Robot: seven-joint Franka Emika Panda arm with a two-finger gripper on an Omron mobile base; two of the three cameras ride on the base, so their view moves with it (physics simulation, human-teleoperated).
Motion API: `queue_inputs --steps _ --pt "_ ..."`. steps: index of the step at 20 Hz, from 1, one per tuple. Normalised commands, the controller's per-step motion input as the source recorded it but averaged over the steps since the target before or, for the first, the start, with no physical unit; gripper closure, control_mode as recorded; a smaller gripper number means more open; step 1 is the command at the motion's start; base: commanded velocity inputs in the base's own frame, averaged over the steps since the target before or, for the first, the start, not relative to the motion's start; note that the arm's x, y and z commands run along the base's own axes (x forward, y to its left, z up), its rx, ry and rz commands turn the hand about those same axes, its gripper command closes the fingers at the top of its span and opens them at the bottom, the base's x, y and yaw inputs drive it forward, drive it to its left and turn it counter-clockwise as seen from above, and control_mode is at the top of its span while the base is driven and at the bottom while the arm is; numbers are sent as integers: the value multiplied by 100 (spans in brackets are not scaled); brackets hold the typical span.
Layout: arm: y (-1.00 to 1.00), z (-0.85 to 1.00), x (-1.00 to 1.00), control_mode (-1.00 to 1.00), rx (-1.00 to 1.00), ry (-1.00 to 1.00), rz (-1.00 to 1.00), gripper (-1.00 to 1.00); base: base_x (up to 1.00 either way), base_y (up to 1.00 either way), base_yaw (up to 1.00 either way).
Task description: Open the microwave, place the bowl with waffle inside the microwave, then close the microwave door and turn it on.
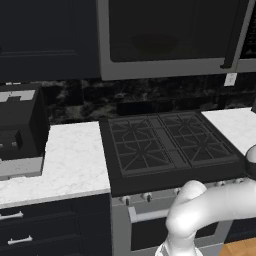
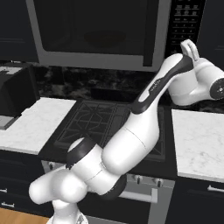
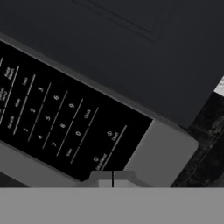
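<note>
Microwave [image 1: 170, 40] top cut off by both base views' upper edges, keypad [image 3: 57, 118] lettering blurred.

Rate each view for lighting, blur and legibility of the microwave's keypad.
Left base view: dim and low in contrast, the microwave door glass nearly black, only a faint shape inside. Right base view: just as dark, the keypad too small to read. Hand view: tilted and soft, digits readable but small labels smeared; shut gripper at the bottom edge.

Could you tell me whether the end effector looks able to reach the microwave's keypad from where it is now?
Probably yes: the shut end effector points straight at the microwave keypad, with nothing between them.
</note>
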Motion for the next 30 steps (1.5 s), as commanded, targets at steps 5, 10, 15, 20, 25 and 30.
queue_inputs --steps 5,10,15,20,25,30 --pt "0 -2 34 -100 0 0 -1 100 0 0 0" --pt "0 -1 34 -100 0 0 0 100 0 0 0" --pt "-2 -3 39 -100 0 0 0 100 0 0 0" --pt "-4 -4 45 -100 0 0 0 100 0 0 0" --pt "-11 0 61 -100 0 0 0 100 0 0 0" --pt "19 -50 18 -100 -6 -14 0 100 0 0 0"
